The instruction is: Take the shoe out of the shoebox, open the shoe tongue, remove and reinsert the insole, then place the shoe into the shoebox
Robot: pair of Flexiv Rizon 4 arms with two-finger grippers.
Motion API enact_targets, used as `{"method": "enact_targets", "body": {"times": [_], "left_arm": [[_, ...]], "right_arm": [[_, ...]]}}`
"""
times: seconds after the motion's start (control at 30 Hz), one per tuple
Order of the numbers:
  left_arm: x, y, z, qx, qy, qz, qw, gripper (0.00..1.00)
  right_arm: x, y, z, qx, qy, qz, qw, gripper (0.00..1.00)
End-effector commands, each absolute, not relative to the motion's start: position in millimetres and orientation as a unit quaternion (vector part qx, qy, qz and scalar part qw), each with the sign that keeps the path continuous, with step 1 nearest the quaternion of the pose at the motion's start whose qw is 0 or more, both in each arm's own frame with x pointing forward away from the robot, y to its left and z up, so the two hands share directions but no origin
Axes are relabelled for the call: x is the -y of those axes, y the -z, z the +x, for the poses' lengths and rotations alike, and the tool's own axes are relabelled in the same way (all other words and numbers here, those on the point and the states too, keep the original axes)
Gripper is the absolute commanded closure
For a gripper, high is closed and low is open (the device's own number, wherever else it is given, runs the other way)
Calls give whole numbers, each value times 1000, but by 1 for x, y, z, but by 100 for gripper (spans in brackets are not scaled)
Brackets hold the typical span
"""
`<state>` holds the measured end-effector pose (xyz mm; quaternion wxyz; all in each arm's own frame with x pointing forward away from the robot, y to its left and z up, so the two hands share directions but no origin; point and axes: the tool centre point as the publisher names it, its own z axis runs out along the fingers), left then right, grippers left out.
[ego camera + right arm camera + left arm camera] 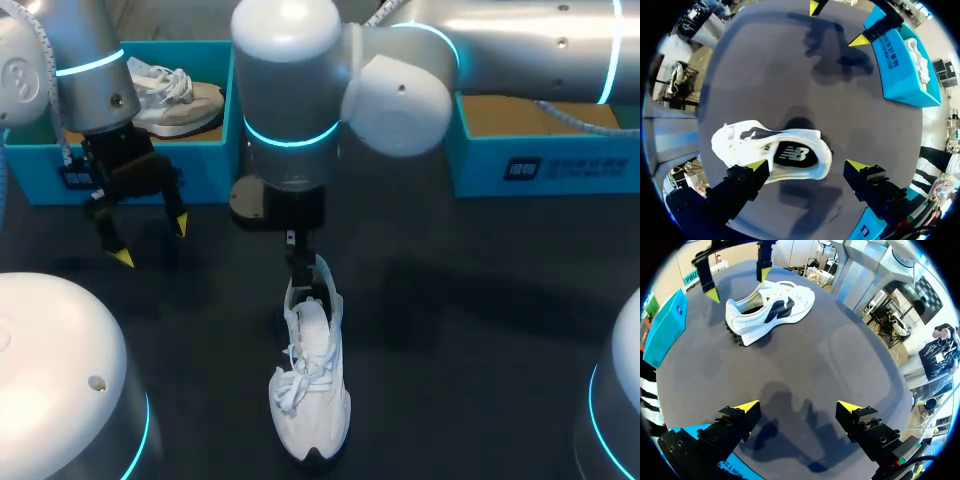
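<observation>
White shoe (312,385) mid table (480,330), right gripper (807,164) seemingly above

Shoe (312,385) heel partly behind right claw (807,164), second shoe (185,100) — half hidden by left arm (85,60)

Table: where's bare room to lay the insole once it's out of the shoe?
The widest bare stretch of table lies between the white shoe and the blue box under the right arm. A narrower patch sits between the shoe and the left gripper. Crowded: over the shoe's heel, where the right gripper hangs with open fingers.
</observation>
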<state>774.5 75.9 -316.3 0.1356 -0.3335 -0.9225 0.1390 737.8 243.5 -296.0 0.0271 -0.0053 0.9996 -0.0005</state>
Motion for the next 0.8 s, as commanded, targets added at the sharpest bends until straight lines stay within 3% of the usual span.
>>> {"method": "enact_targets", "body": {"times": [0.03, 0.8], "left_arm": [[-77, 316, 774, 923, -138, -334, 135, 0], [-77, 316, 774, 923, -138, -334, 135, 0]], "right_arm": [[-245, 310, 748, -1000, -5, -11, 25, 0], [-234, 355, 774, -1000, -11, -16, 19, 0]]}}
